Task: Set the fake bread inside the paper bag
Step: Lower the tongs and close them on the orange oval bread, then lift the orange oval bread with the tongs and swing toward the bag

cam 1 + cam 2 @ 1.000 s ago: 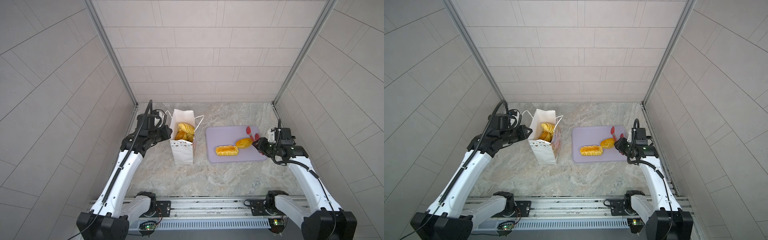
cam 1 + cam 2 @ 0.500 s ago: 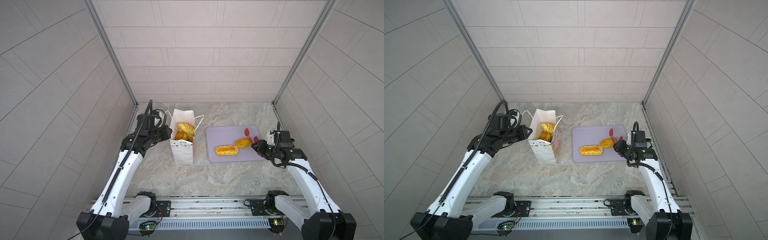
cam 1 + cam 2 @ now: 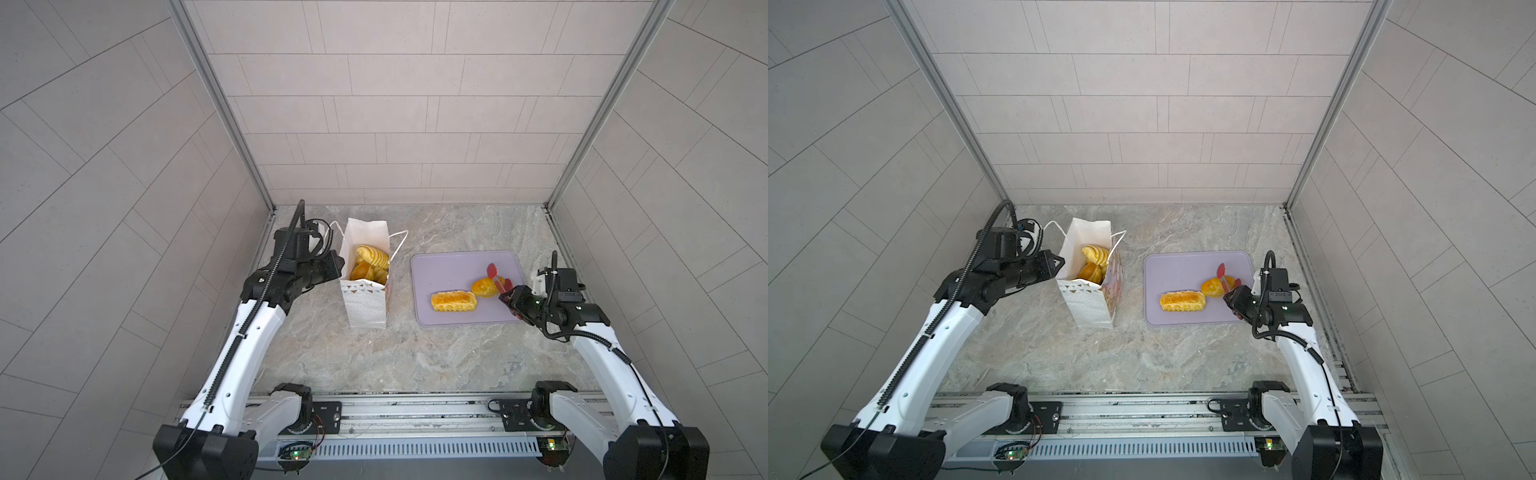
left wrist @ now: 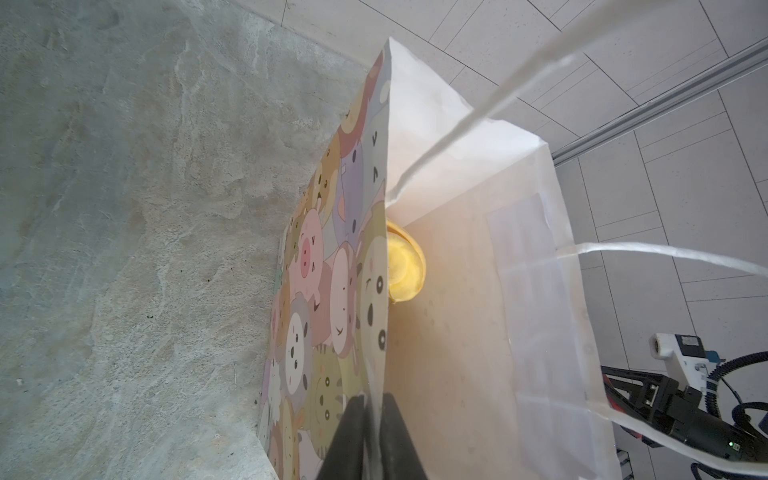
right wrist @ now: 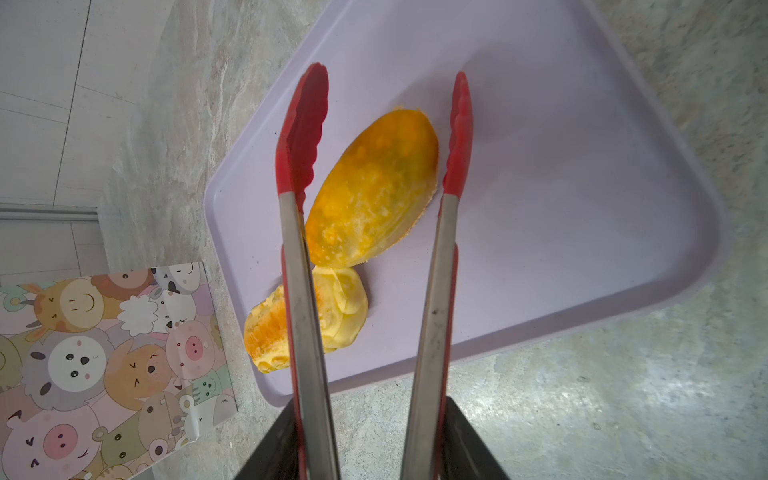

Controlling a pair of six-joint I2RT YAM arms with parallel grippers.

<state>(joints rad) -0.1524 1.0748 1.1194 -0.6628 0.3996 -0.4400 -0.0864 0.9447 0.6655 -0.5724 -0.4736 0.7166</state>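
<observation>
Grey tiled walls close in a marbled stone tabletop on three sides. On it in both top views lies a flat lilac tray, right of the middle. The paper bag stands upright and open-mouthed at the tray's 9 o'clock, apart from it, with its cartoon animal faces turned toward the tray. The left gripper is clenched on the bag's top rim on the side away from the tray, with the paper pinched between its black fingers. Several pieces of fake bread show inside the bag.

The right gripper, at the tray's 4 o'clock corner, grasps a pair of metal tongs with red tips. The tong arms are spread, one tip on each side of an oval bun; whether they touch it I cannot tell. A ridged loaf lies on the tray just beside the bun, at its 8 o'clock.
</observation>
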